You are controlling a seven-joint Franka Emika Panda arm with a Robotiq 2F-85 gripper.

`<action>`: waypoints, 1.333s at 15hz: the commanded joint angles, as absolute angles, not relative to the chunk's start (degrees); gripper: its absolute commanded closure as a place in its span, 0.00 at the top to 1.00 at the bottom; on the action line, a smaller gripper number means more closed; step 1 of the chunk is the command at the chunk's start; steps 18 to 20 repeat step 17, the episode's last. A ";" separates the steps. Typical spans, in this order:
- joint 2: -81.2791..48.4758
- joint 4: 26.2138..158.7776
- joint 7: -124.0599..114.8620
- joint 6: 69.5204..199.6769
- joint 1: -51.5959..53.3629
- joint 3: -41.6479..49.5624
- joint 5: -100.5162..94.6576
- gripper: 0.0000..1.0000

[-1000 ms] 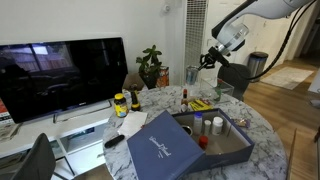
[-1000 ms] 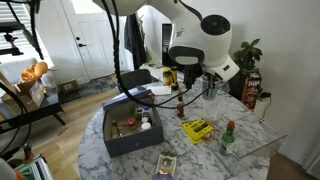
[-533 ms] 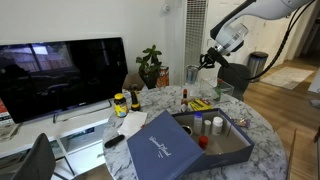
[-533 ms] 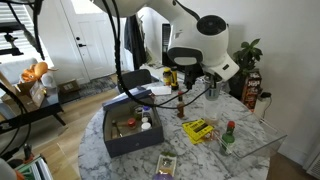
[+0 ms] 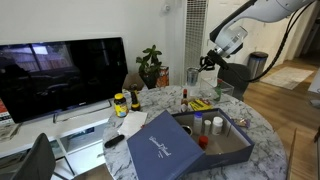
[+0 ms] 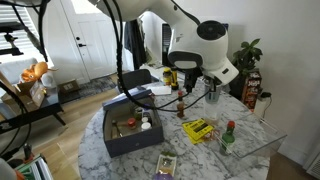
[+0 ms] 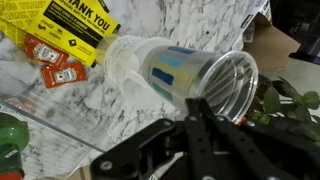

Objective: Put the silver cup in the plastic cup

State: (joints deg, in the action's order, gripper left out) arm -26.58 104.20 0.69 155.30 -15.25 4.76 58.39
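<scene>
The plastic cup point(image 7: 135, 58) is a clear tumbler held above the marble table; it also shows in both exterior views point(image 5: 191, 75) point(image 6: 211, 92). On its wall I see blue and yellow stripes. My gripper point(image 7: 197, 104) is nearly shut on the cup's rim, holding it. In both exterior views the gripper point(image 5: 207, 62) point(image 6: 193, 86) holds the cup.
A yellow packet point(image 7: 70, 20) point(image 6: 198, 128) and red sauce packets point(image 7: 50, 60) lie near the cup. A green bottle point(image 6: 228, 135) stands by the table edge. An open blue box point(image 5: 200, 142) point(image 6: 128, 128) holds small bottles. A plant point(image 5: 150, 65) and a TV point(image 5: 60, 75) stand behind.
The arm has shifted very slightly with the cup. The other things have not moved.
</scene>
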 commanded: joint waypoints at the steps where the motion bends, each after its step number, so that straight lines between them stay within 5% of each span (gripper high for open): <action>1: -26.93 104.24 0.66 157.14 -14.92 4.89 58.48 0.02; 2: -27.02 104.18 0.61 157.29 -14.96 4.84 58.58 0.02; 3: -27.11 104.23 0.12 157.33 -14.82 4.99 58.29 0.31; 5: -27.11 104.26 -0.02 157.23 -14.78 5.03 58.17 0.39; 13: -25.10 105.17 0.84 157.14 -13.91 4.37 58.50 0.98; 20: -24.54 104.10 4.48 155.73 -14.32 2.57 59.40 1.00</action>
